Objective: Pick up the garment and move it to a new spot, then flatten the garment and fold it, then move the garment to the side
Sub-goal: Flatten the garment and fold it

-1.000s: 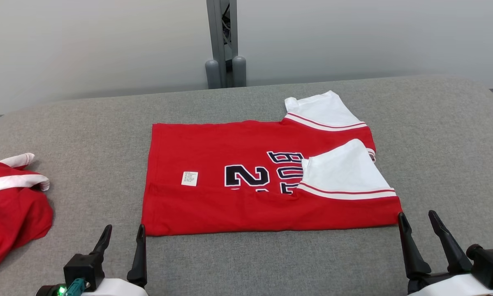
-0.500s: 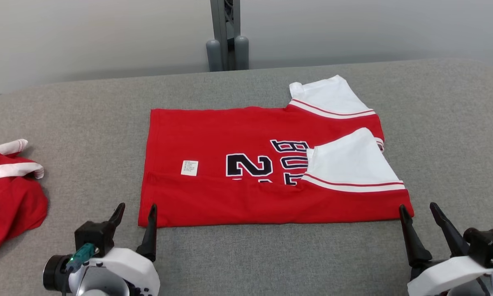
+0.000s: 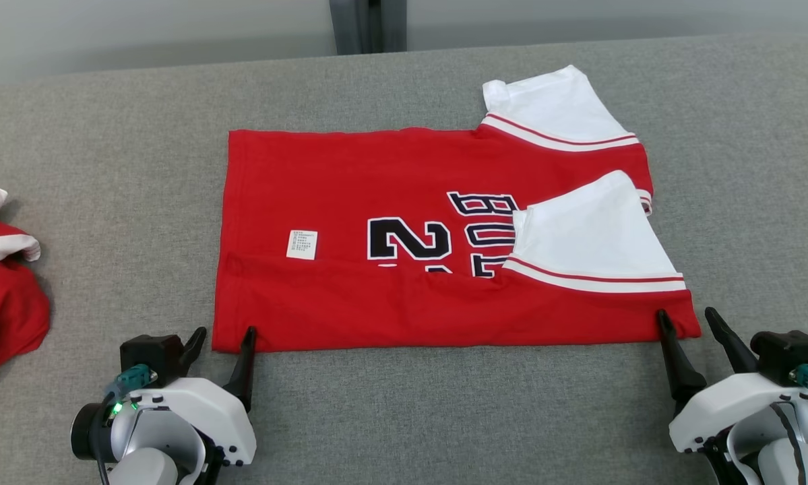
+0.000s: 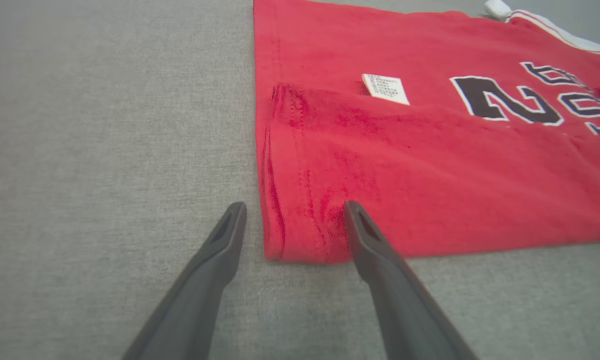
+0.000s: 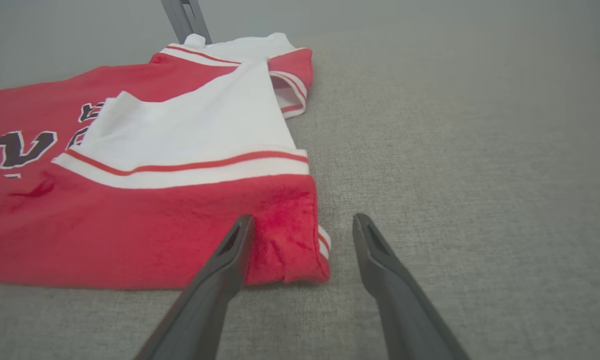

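Two near corners of the folded red garment, straddled: my left pincer at its hem, my right pincer by its sleeve (both spread apart).

You can't read the tag print, too small. Garment lettering's partly under the white sleeve & the fold. 2nd red garment cut by left edge; post cut at top.

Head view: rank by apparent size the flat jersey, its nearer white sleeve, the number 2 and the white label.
Largest to smallest:
1. jersey
2. nearer sleeve
3. number 2
4. label
All lie flat at much the same depth, so nearness does not blur the order.
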Robot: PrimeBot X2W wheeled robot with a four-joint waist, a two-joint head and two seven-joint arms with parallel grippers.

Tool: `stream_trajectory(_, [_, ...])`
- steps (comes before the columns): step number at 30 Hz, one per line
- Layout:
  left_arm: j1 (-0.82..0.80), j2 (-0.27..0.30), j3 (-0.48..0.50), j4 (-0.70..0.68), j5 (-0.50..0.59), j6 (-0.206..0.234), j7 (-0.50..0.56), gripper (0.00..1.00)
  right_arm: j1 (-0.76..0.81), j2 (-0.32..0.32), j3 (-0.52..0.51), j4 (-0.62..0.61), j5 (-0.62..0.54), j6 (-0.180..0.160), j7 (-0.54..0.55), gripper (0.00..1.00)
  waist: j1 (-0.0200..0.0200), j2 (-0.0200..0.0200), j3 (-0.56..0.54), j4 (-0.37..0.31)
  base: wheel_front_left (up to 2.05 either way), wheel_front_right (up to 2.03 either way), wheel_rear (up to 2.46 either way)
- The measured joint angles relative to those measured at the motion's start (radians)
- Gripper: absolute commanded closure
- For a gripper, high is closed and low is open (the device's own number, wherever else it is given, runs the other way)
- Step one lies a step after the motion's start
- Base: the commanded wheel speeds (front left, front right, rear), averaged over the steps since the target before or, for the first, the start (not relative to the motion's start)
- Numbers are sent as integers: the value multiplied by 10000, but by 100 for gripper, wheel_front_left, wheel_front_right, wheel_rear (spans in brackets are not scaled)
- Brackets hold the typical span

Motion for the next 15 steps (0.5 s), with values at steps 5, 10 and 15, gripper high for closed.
stream_trajectory(5, [-144,-38,40,94,-359,-201,347,0,-512,-146,301,807,299,0,-84,0,0,0,202,36,0,0,0])
stream_trajectory(10, [-278,-15,6,92,-514,-443,546,100,-909,-353,838,1193,970,0,-8,100,0,0,303,65,0,0,0])
stream_trajectory(15, [-303,27,-54,56,-579,-522,646,100,-1061,-500,1231,1317,1570,15,-12,100,1,0,301,67,0,0,0])
